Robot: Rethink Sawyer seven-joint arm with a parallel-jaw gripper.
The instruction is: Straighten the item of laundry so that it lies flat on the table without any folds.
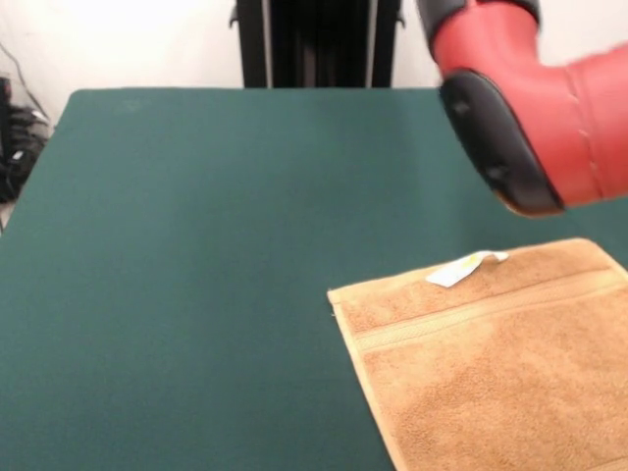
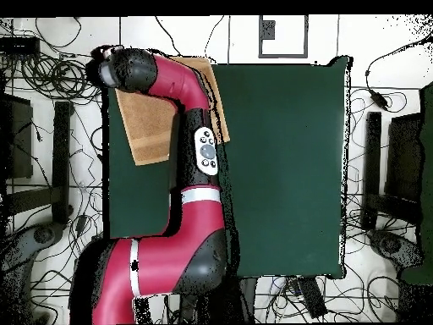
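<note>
The item of laundry (image 1: 491,373), a tan-orange terry towel, lies spread on the table (image 1: 196,245) at the lower right of the front view and runs off the picture's edge. A woven band crosses it near the hem, and a small white label (image 1: 466,267) sticks out at that hem. Seen from overhead, the towel (image 2: 148,127) sits askew at the table's (image 2: 287,169) top left corner, partly under the red arm. The arm's dark end, where the gripper (image 2: 103,61) is, hangs over the towel's outer corner by the table edge. Whether it touches the cloth cannot be made out.
The arm's red and black elbow (image 1: 520,118) fills the upper right of the front view above the towel. In the overhead view, cables (image 2: 51,68) and stands surround the table on the floor.
</note>
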